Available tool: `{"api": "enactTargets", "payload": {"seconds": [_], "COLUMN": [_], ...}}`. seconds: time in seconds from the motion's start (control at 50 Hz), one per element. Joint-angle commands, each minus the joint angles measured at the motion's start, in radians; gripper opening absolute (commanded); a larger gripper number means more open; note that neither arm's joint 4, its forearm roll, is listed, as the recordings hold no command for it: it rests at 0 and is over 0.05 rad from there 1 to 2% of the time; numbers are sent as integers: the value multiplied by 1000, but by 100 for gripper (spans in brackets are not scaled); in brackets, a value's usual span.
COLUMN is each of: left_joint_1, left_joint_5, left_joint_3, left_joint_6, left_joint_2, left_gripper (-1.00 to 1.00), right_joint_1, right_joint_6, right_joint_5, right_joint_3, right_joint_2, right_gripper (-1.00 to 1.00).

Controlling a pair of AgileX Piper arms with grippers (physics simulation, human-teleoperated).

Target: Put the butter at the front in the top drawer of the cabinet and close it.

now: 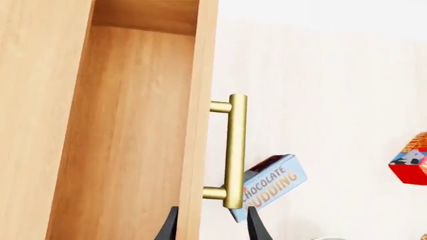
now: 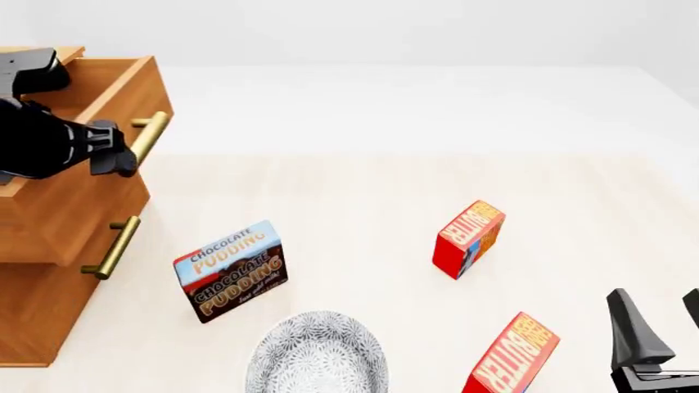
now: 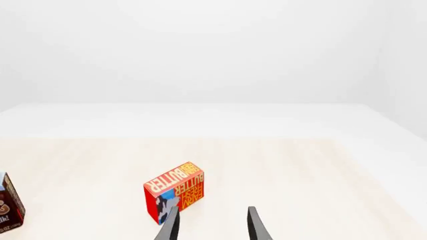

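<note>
Red butter (image 2: 511,358) stands on the table at the near edge, untouched, just beside the right gripper (image 2: 656,327), which is spread and empty. Top drawer (image 2: 65,176) is pulled out for loading; left gripper (image 1: 210,225) is spread around its front panel and handle (image 1: 233,150), not clamped.

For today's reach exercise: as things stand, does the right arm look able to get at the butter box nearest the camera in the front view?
Probably yes. The right gripper is open beside the front butter, with only bare table between them.
</note>
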Motion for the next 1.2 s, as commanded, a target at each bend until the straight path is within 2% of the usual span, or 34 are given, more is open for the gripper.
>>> {"api": "enactTargets", "payload": {"seconds": [0.02, 0.72, 0.92, 1.2], "left_joint_1": [-41, -196, -239, -315], "left_joint_5": [4, -16, -17, -48], "left_joint_3": [3, -13, -53, -61], "left_joint_6": [-5, -41, -49, -80], "left_joint_2": [6, 44, 76, 120], "left_gripper": [100, 100, 100, 100], "right_joint_1": [0, 0, 0, 0], "right_joint_6": [0, 0, 0, 0], "right_joint_5": [-2, -2, -2, -2], "right_joint_3": [2, 2, 2, 2], "right_joint_2": [0, 0, 0, 0], "right_gripper": [100, 100, 100, 100]}}
